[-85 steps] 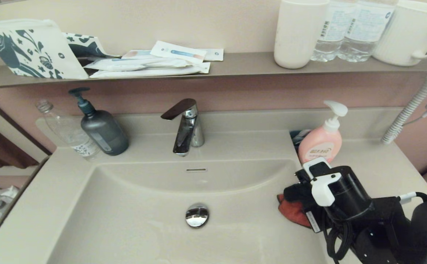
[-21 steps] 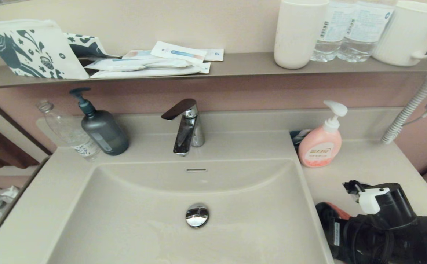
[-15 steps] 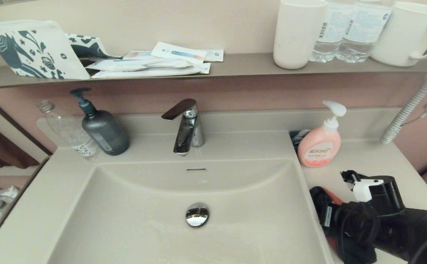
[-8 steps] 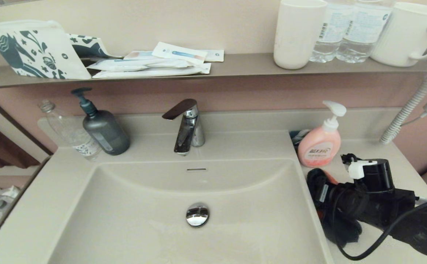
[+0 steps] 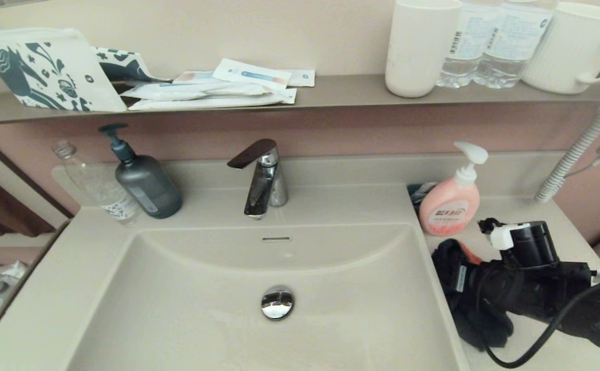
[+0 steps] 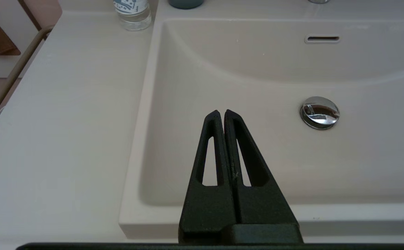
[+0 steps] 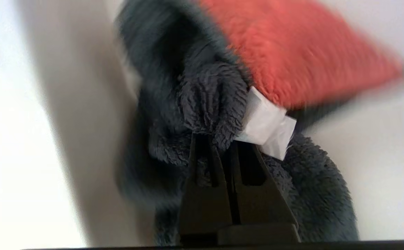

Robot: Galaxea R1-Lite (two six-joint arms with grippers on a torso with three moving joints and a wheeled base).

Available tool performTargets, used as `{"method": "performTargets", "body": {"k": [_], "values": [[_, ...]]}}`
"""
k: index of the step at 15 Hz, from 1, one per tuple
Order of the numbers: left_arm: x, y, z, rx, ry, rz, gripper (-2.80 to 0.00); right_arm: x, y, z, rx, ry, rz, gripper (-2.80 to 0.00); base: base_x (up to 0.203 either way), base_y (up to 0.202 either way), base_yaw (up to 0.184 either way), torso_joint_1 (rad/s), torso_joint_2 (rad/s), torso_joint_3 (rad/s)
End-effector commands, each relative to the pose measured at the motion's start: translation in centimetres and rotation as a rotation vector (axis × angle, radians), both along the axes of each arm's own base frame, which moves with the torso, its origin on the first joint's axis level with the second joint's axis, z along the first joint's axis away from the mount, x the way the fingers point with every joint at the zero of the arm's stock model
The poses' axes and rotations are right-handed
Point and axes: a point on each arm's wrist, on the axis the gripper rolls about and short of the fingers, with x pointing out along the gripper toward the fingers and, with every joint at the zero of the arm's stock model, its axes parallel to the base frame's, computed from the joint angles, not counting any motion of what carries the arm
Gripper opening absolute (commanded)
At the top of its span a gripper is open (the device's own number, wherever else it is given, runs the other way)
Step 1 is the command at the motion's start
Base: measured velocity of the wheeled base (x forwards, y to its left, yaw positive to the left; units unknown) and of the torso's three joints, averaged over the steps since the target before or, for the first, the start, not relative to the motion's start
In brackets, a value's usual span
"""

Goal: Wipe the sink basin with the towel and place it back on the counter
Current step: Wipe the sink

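Right hand (image 7: 219, 140), fingers pinched tight on a fold of the towel (image 5: 478, 314), over the tabletop (image 5: 537, 226) at 3 o'clock of the sink basin (image 5: 202, 309), at 6 o'clock of the pink soap bottle (image 5: 452, 203). Towel bunched, grey with its orange-red side partly showing. Left hand (image 6: 221, 113), fingers together and empty, hangs over the basin's front rim.

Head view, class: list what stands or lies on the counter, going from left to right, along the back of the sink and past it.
Clear empty bottle → dark grey pump bottle → faucet → pink soap bottle → towel, pinched in the right gripper.
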Motion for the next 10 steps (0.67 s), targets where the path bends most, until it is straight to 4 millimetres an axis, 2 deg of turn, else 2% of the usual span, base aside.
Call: {"method": "performTargets", "body": {"k": [1, 4, 8, 10], "values": [[0.0, 0.0, 0.0, 0.000, 0.001, 0.001, -2.80, -1.8, -0.3, 1.2, -0.007, 0.024, 0.019, -2.80, 0.000, 0.000, 0.000, 0.000, 0.00, 0.000], [0.0, 0.0, 0.0, 0.000, 0.001, 0.001, -2.80, -5.0, -1.3, 2.5, -0.055, 0.074, 0.091, -2.80, 0.000, 0.000, 0.000, 0.000, 0.00, 0.000], [0.0, 0.0, 0.0, 0.000, 0.001, 0.001, -2.80, -8.3, -2.7, 3.9, -0.114, 0.139, 0.125, -2.80, 0.000, 0.000, 0.000, 0.000, 0.00, 0.000], [0.0, 0.0, 0.0, 0.000, 0.001, 0.001, -2.80, -8.3, -4.5, 4.0, -0.147, 0.149, 0.072, -2.80, 0.000, 0.000, 0.000, 0.000, 0.00, 0.000]]}}
